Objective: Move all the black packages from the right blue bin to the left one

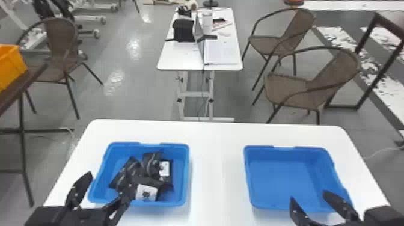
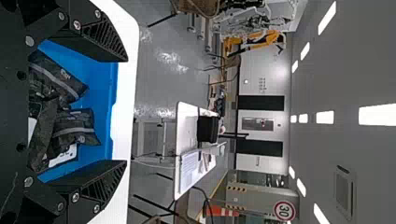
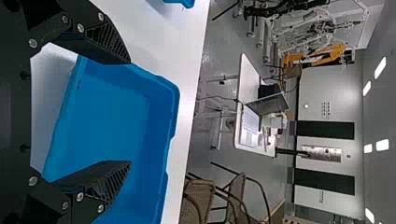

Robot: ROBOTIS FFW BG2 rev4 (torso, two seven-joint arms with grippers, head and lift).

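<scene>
My left gripper (image 1: 105,183) is open at the near left part of the left blue bin (image 1: 180,192), where several black packages (image 1: 150,163) lie heaped, some with white labels. In the left wrist view the left gripper (image 2: 126,111) has its fingers wide apart, with black packages (image 2: 74,128) beyond them in the bin. The right gripper (image 1: 308,195) stands open over the near edge of the right blue bin (image 1: 282,177), whose bare floor shows. Its fingers are also apart in the right wrist view, where the right gripper (image 3: 130,114) has nothing between them.
Both bins stand on a white table (image 1: 216,168) with a gap between them. Beyond it are another table (image 1: 180,57) with a laptop, brown chairs (image 1: 300,87) on the right, and an orange crate (image 1: 10,66) at the far left.
</scene>
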